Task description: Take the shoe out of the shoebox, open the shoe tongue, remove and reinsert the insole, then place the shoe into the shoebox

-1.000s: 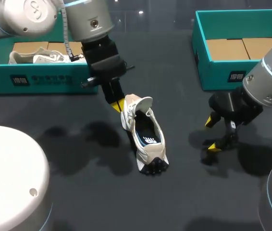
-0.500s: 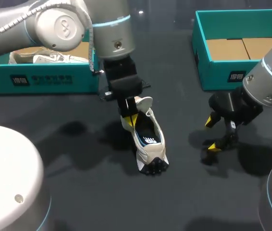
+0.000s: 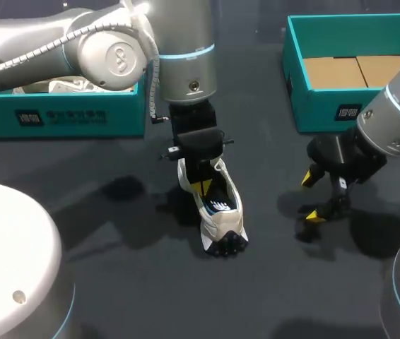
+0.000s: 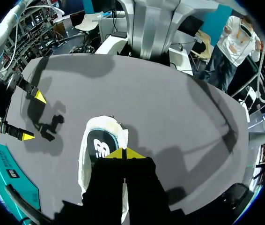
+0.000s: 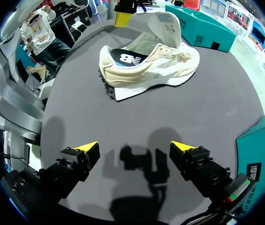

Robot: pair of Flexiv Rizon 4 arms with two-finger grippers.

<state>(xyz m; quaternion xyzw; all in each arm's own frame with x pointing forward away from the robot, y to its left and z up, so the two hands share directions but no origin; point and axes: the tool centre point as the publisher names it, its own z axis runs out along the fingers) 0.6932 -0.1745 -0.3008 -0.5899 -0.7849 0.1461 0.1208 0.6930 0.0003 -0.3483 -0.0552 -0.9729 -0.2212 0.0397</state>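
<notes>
Your left gripper (image 4: 123,153) is pressing, closed, into the shoe (image 3: 222,224); your right gripper (image 5: 135,147) is hanging open; you're risking shoving the unbraced shoe sideways.

Bare worktop (image 3: 271,282) rings the shoe (image 3: 222,224); only its toe end is blocked.
The left tool (image 3: 202,186), tips pressed together, sits in the shoe's heel opening, and its arm covers the toe end from above. Heel and both flanks are free. A bare strip separates the shoe from the right tool (image 3: 312,196), whose fingers are spread. The left shoebox (image 3: 66,116) and right shoebox (image 3: 320,106) wall the far side, with a lane between them.
</notes>
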